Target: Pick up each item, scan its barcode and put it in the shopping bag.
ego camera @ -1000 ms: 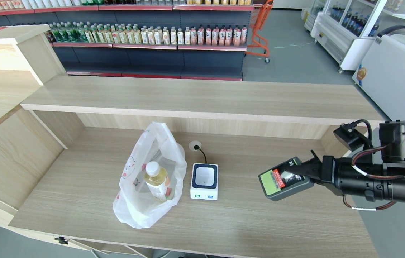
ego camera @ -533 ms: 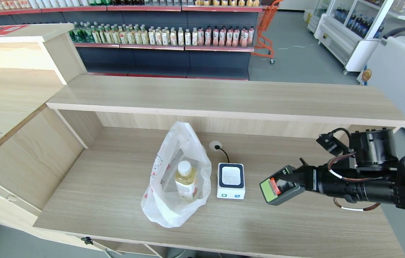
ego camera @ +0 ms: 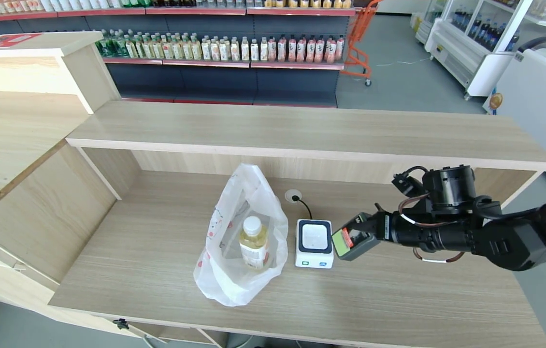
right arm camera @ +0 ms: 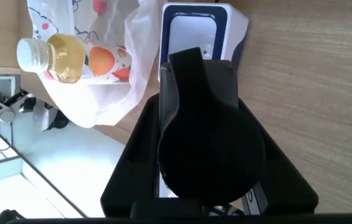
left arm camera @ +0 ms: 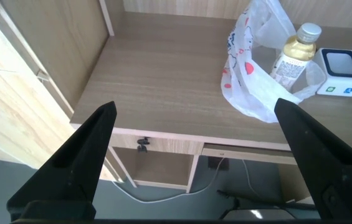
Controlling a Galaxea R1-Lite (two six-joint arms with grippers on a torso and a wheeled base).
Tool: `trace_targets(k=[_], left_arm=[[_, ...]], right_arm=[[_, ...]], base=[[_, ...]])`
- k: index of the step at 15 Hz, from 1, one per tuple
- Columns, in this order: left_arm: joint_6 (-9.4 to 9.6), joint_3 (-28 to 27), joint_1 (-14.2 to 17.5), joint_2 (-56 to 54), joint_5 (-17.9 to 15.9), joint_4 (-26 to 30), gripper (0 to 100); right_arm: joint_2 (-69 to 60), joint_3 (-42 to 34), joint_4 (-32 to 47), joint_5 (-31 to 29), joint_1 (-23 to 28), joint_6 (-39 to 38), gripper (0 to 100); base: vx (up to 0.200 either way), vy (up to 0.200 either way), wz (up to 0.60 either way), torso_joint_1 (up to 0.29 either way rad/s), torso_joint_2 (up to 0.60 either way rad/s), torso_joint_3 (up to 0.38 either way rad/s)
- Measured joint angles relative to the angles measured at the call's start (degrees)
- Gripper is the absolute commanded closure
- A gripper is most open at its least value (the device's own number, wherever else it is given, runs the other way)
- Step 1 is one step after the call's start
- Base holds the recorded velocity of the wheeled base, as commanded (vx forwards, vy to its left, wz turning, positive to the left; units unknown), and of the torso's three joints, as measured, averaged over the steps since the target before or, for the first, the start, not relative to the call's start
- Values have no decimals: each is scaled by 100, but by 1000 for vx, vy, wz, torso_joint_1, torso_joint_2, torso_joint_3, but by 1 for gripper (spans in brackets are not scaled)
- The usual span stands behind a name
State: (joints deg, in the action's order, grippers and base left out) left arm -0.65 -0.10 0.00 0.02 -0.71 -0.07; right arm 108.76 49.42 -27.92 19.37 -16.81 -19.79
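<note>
A white plastic shopping bag point(ego camera: 234, 275) stands open on the wooden counter point(ego camera: 398, 299), with a yellow drink bottle point(ego camera: 253, 241) upright inside it. Right beside the bag sits a white barcode scanner point(ego camera: 315, 243). My right gripper point(ego camera: 366, 230) is shut on a grey box point(ego camera: 350, 238) with a green face and a red label, held just right of the scanner and slightly above the counter. The right wrist view looks past that gripper point(right arm camera: 204, 143) to the scanner point(right arm camera: 197, 25), bag point(right arm camera: 119, 81) and bottle point(right arm camera: 63, 53). My left gripper point(left arm camera: 194, 109) hangs open off the counter's front edge.
A raised wooden ledge point(ego camera: 302, 130) runs along the back of the counter, and a side panel point(ego camera: 36, 212) closes its left end. The scanner's black cable goes into a grommet point(ego camera: 293, 195). Drink shelves point(ego camera: 215, 48) and freezers point(ego camera: 534, 82) stand beyond.
My right arm has carried the box leftward, from well right of the scanner to right beside it. The head camera has shifted too; bag, bottle and scanner stay put.
</note>
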Motion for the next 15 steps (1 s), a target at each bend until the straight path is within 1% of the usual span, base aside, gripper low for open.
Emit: trace_targets(k=[3,6,15], left_arm=[[5,0,0,0,2,0,0],[5,0,0,0,2,0,0],[7,0,-5,0,2,0,0]], right_arm=[[449,138,-519,-41,-232,-5,100],[755,245,-585,-93,-444,-6,100],[1353,667,-919,-243,-483,5,100]], base=[[0,0,0,0,0,0],[0,0,0,0,0,0],[0,0,0,0,0,0]])
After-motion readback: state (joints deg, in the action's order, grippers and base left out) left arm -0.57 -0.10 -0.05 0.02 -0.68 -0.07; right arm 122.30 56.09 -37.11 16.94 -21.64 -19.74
